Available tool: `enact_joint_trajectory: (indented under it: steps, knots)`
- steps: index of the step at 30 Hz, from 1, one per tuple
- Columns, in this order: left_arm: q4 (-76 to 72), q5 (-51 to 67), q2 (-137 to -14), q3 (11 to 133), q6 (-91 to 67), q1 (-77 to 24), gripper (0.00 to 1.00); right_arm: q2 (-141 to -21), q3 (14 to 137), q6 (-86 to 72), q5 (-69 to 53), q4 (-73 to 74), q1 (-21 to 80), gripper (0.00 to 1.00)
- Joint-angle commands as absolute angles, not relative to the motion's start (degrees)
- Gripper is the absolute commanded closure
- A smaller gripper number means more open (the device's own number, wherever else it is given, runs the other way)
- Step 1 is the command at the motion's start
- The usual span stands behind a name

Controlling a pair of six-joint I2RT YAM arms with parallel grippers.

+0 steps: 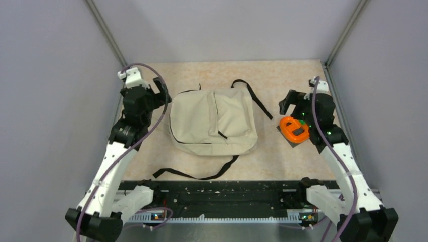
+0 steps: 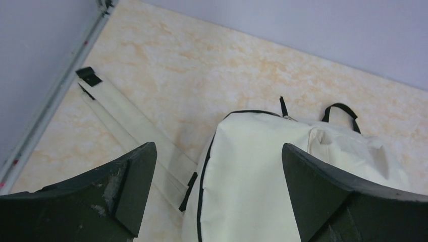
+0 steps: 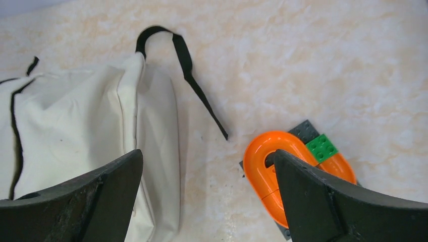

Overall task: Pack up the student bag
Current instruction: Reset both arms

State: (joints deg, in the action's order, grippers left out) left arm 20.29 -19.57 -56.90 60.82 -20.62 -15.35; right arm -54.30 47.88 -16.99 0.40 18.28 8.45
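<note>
Both hands are spread wide and hold nothing. Left hand (image 1: 161,89) hangs beside the left edge of the student bag (image 1: 212,123), its 2 dark fingers (image 2: 126,186) tipped down over that edge in its wrist view. Right hand (image 1: 286,103) hangs between the bag's right side and an orange toy (image 1: 293,128).

On the middle of the tabletop (image 1: 282,156) the bag lies flat, front panel up with black zipper lines across it. What is inside cannot be seen. Its flat beige shoulder straps (image 2: 126,121) trail over the tabletop towards the left wall. A black strap (image 1: 252,96) loops out at the far right corner, and another (image 1: 202,174) curls along the near side.

Just right of the bag, apart from it, the orange toy sits on a grey plate (image 3: 305,130) with 1 green brick (image 3: 322,147). Each arm reaches forward from its base, elbow bent and wrist angled down.
</note>
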Motion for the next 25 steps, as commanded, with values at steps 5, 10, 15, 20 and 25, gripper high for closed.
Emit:
enact_joint_trajectory:
  steps: [5,10,15,20,25]
  knots:
    - [31.7,-26.6,-44.1,63.2,-16.3,-15.3,0.02,-40.9,44.4,-10.9,7.5,7.0,8.4,0.01]
    - [31.4,-27.0,-37.2,55.3,-16.6,-15.3,0.02,-35.1,36.3,-11.0,9.3,2.9,8.4,0.01]
    - [30.2,-26.9,-33.0,51.8,-15.9,-15.3,0.02,-30.4,32.4,-11.0,9.9,1.5,8.4,0.01]
    - [29.5,-27.3,-32.7,51.9,-15.5,-15.3,0.01,-29.4,32.6,-10.7,10.0,1.2,8.4,0.01]
    - [30.3,-27.5,-33.2,52.0,-15.8,-15.3,0.02,-29.3,32.7,-10.7,10.1,1.6,8.4,0.01]
